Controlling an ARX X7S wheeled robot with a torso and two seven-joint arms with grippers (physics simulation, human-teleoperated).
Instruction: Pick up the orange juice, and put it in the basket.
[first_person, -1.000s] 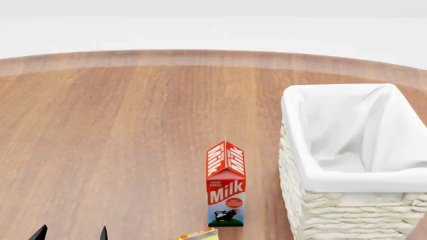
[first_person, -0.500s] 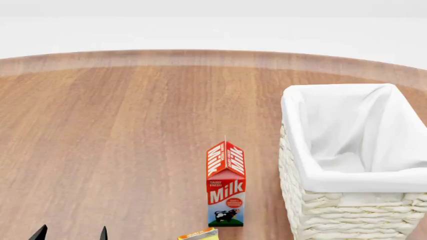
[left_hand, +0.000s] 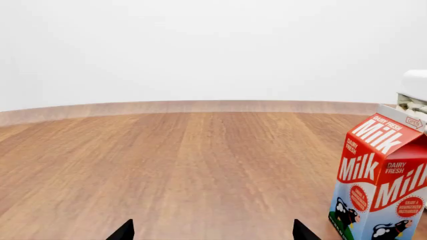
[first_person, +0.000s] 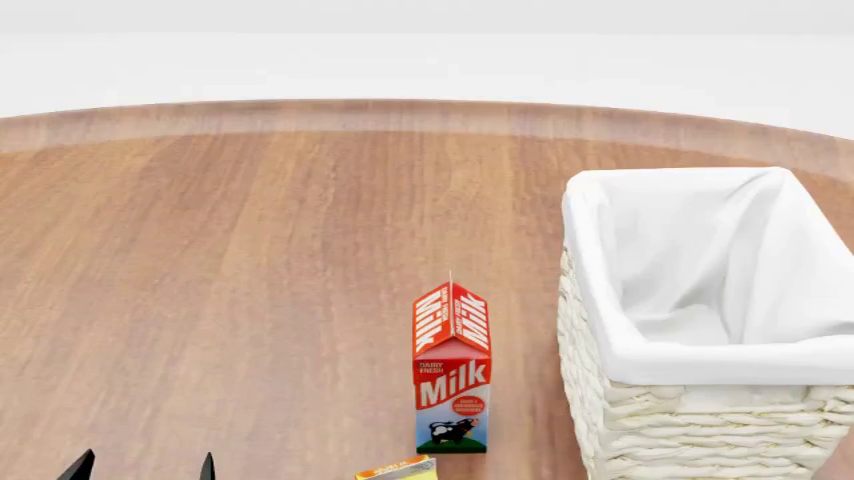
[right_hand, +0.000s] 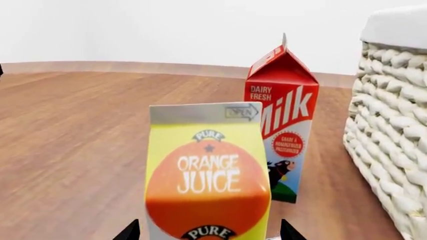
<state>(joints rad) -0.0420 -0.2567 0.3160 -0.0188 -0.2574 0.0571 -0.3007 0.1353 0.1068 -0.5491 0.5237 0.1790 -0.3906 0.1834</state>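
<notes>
The orange juice (right_hand: 208, 172) stands upright on the wooden bench (first_person: 240, 260), filling the right wrist view, and the right end effector (right_hand: 208, 231) has its two dark fingertips spread wide, one either side of the carton's lower front, jaws open and gripping nothing. From the head camera only the carton's yellow and orange top corner (first_person: 396, 468) peeks in at the near edge, just in front of the milk carton (first_person: 451, 370). That red-and-white milk carton stands upright too, a little beyond the juice and to the left of the basket (first_person: 694, 420). The basket, woven cream wicker with a white cloth liner folded over its rim, sits close beside the milk carton on its right, apart from it. Over on the milk carton's far left, the left end effector (first_person: 143, 466) shows just two black tips, parted, jaws open with bare bench between them (left_hand: 208, 231); in its own wrist view the milk carton sits off to one side.
</notes>
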